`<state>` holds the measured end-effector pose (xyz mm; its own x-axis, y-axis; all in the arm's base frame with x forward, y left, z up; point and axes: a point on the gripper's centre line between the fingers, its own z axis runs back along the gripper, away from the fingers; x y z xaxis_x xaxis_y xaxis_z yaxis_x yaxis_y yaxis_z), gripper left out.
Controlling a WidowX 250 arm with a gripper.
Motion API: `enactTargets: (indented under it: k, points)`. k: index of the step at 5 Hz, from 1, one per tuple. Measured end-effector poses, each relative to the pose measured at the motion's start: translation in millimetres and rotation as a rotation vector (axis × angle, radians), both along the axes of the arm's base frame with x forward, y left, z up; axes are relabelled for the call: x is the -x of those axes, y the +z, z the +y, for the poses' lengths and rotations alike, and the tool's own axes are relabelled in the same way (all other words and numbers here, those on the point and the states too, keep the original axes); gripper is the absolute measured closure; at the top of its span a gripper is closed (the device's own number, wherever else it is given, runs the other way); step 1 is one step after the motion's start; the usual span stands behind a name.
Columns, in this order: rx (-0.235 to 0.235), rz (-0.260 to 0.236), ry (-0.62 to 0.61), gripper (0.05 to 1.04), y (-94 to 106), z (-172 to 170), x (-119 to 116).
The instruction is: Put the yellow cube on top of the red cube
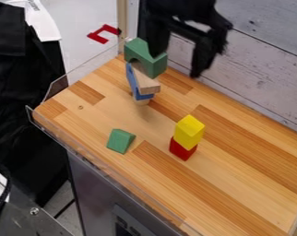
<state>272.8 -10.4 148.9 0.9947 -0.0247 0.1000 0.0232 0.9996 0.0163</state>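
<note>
On top of the red cube (pixel 182 150), toward the right half of the tabletop (pixel 237 188), sits the yellow cube (pixel 189 132), well apart from the hand (pixel 177 64). The hand hangs in the upper part of the view, with the yellow cube below it and slightly to its right as the camera looks. The hand is open, its two fingers spread apart with a gap between them, and neither touches the yellow cube or the red one beneath it.

Closer to the hand, on its left side in the view, stands a stack with a green arch (pixel 137 47) uppermost, over a natural wood block (pixel 148 85) and a blue piece (pixel 133 82). One finger overlaps the arch in the view; whether they touch, I cannot tell. A green wedge (pixel 120 141) lies left of the two cubes, apart from them. Pale planks (pixel 262 60) rise behind the tabletop.
</note>
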Motion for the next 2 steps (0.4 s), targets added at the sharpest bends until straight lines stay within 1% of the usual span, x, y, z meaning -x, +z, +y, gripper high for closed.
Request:
enactTargets:
  k: [1,2]
  points:
    - [-0.042,0.032,0.041,0.085,-7.1,17.2,-12.4]
    - [-0.021,0.060,0.047,0.085,-16.0,21.7,-16.1]
